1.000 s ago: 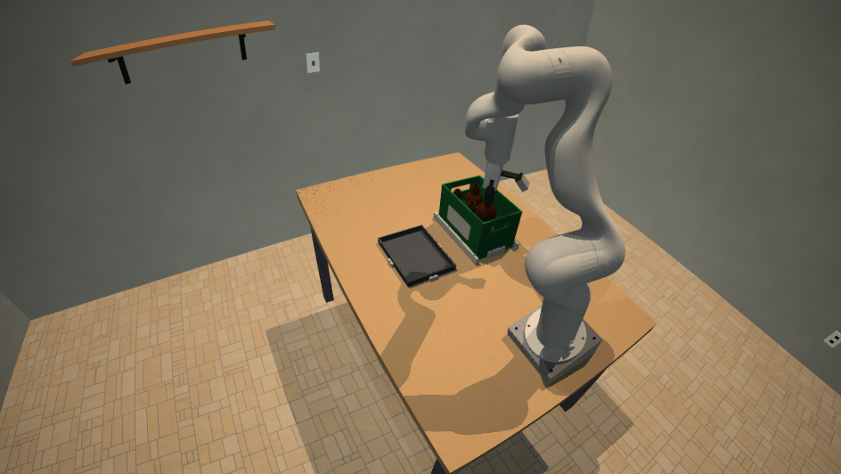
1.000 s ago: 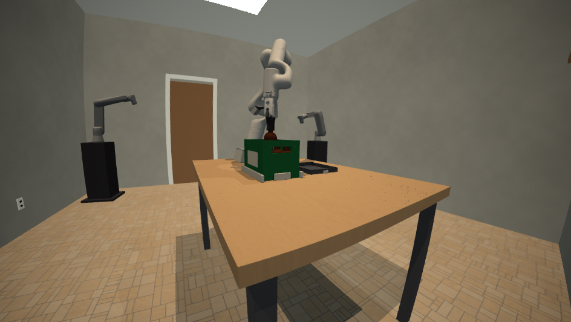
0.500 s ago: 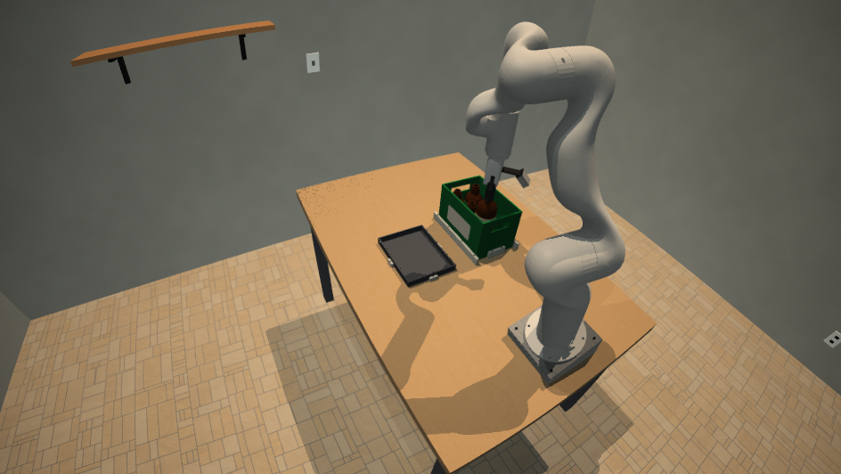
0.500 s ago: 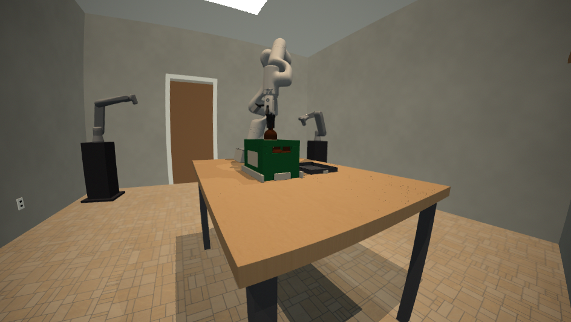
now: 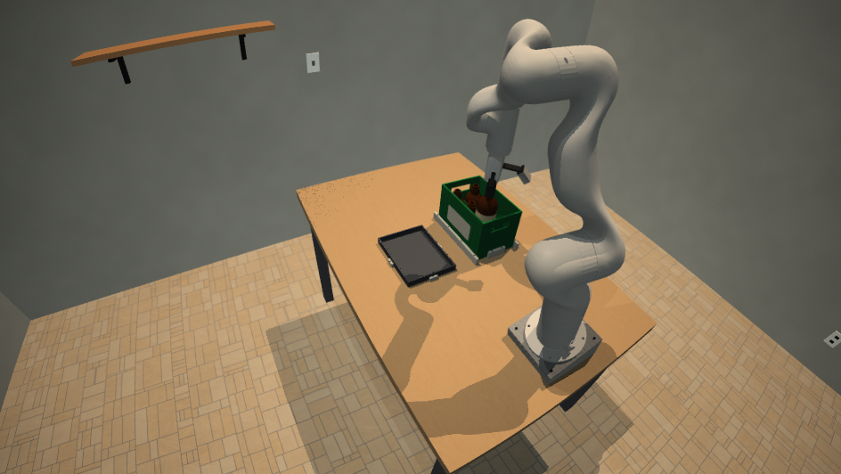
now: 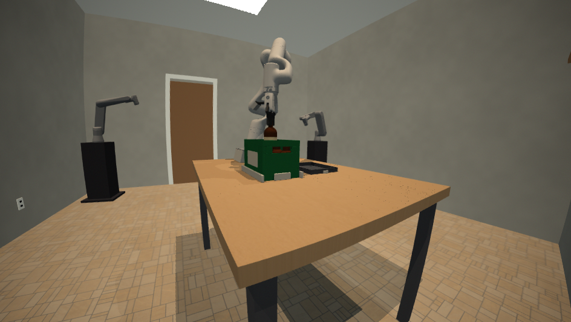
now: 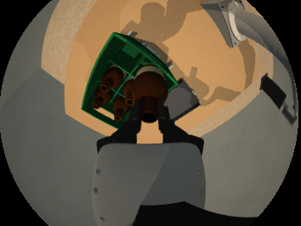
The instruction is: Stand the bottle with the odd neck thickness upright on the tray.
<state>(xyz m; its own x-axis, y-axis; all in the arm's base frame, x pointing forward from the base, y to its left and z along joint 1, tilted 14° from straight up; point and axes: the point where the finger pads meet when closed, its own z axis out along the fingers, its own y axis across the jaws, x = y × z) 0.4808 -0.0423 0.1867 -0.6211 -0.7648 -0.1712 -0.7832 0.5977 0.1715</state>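
Observation:
A green crate [image 5: 477, 218] stands on the table and holds several brown bottles [image 5: 466, 196]. My gripper [image 5: 490, 189] is shut on the neck of one brown bottle [image 5: 486, 204] and holds it upright, raised so that its shoulder stands above the crate's rim [image 6: 270, 132]. In the wrist view the held bottle [image 7: 149, 94] hangs between my fingers over the crate [image 7: 122, 78], with the other bottles [image 7: 110, 94] lower inside it. A dark, empty tray [image 5: 416, 255] lies flat on the table to the left of the crate.
The crate sits on a pale base plate [image 5: 465, 242]. My arm's base [image 5: 553, 344] is bolted near the table's right front corner. Two other robot arms on black pedestals [image 6: 98, 167] stand on the floor behind the table.

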